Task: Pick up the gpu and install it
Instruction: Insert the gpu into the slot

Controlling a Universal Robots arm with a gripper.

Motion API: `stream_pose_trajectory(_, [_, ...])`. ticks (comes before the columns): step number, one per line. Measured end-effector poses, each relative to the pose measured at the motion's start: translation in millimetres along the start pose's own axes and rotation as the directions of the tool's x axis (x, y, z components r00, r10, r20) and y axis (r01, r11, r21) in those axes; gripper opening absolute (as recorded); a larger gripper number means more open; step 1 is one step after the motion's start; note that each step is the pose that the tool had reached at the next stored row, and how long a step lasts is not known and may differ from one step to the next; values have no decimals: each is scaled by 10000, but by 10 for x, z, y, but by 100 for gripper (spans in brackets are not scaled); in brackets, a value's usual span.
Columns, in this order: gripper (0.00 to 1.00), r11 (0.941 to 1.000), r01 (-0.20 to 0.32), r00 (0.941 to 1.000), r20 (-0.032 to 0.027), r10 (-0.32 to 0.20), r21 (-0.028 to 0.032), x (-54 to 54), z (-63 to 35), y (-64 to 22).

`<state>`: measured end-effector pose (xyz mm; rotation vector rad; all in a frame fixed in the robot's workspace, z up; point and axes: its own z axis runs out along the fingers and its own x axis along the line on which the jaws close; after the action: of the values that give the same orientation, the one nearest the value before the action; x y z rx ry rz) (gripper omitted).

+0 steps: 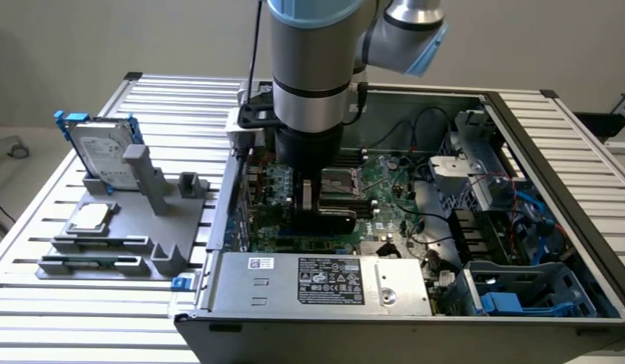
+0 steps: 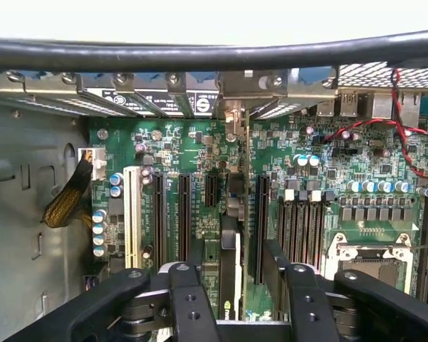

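The gpu [image 2: 231,235] stands on edge in a motherboard slot, seen edge-on, with its metal bracket against the case's rear wall. My gripper [image 2: 235,274] straddles it from above. Its black fingers [image 2: 196,281] sit a little off each face of the card, so the jaws are open and grip nothing. In the exterior view the arm reaches straight down into the open computer case [image 1: 555,152]. There the gripper [image 1: 318,199] hangs just over the black gpu [image 1: 331,221] on the green motherboard [image 1: 394,189].
A grey fixture [image 1: 120,250] at the exterior view's left holds a silver hard drive [image 1: 100,148] with blue rails and a square CPU chip [image 1: 90,218]. The power supply [image 1: 323,280], drive cage [image 1: 475,167], CPU socket [image 2: 370,256], red wires [image 2: 402,139] and empty slots [image 2: 159,221] surround the card.
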<state>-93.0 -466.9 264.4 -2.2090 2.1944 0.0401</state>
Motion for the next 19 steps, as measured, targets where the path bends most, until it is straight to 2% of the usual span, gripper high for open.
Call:
stream_pose_trajectory(6, [46, 10000, -2, 10000, 0, 2, -64, -8, -184, 0])
stream_pose_trajectory(8, [44, 10000, -3, 10000, 0, 3, -87, -11, -243, 0])
stream_pose_trajectory(9, [38, 10000, -4, 10000, 0, 4, -96, -11, -264, 0])
stream_pose_trajectory(10, [31, 10000, -4, 10000, 0, 4, -99, -12, -270, 0])
stream_pose_trajectory(11, [31, 9999, -4, 10000, 2, 4, -101, -12, -271, 0])
stream_pose_trajectory(13, [20, 9999, -4, 10000, 3, 4, -102, -12, -271, -1])
stream_pose_trajectory(14, [20, 9999, -4, 10000, 2, 4, -103, -12, -271, -1])
stream_pose_trajectory(16, [11, 9999, -4, 10000, 0, 4, -106, -12, -272, -1])
stream_pose_trajectory(19, [11, 9999, -4, 10000, 0, 4, -108, -12, -272, 0])
